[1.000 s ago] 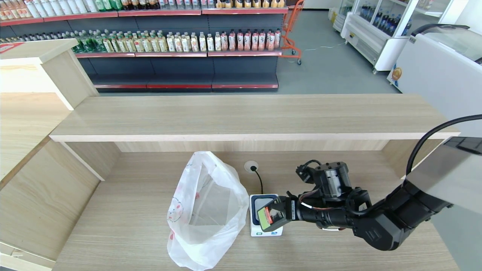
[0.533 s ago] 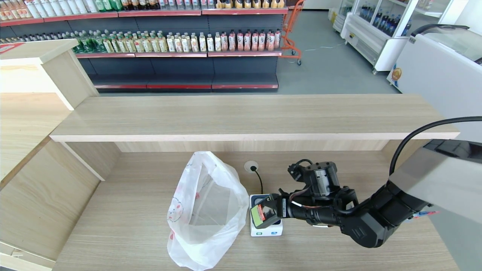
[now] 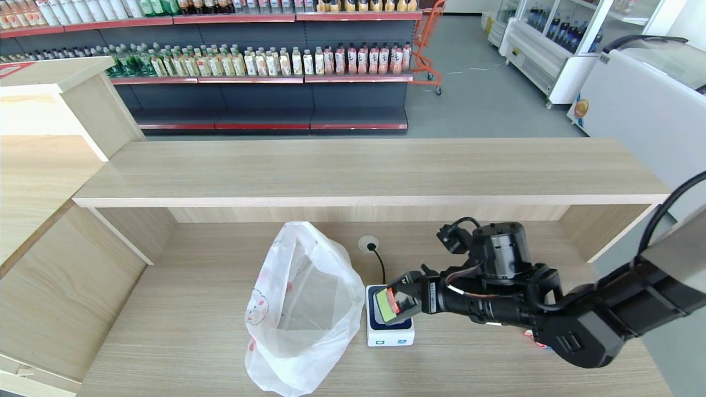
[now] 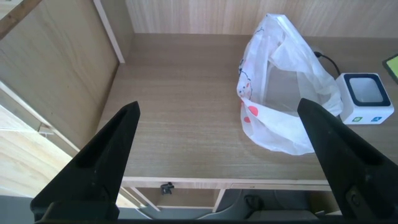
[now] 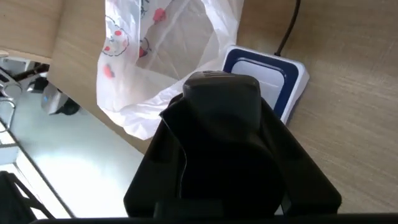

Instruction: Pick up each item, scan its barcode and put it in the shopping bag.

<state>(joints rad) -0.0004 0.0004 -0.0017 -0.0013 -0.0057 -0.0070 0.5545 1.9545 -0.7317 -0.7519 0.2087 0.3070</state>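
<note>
My right gripper [image 3: 398, 302] is shut on a small green and red packet [image 3: 385, 306] and holds it just above the white and blue barcode scanner [image 3: 389, 332]. The white plastic shopping bag [image 3: 302, 309] stands open directly left of the scanner. In the right wrist view the dark fingers [image 5: 221, 109] hide the packet, with the scanner [image 5: 264, 73] and the bag [image 5: 171, 46] beyond them. My left gripper [image 4: 217, 112] hangs open and empty over the counter's left part, with the bag [image 4: 280, 93] and scanner [image 4: 367, 99] off to one side.
The scanner's black cable [image 3: 380, 262] runs to a round socket [image 3: 368, 243] at the back of the wooden counter [image 3: 182, 309]. A raised shelf [image 3: 364, 171] spans the far side. The edge of a colourful packet [image 3: 532, 336] shows under the right arm.
My right gripper carried the packet left toward the bag, then drew back slightly right and rose a little over the scanner. The bag and scanner have not moved.
</note>
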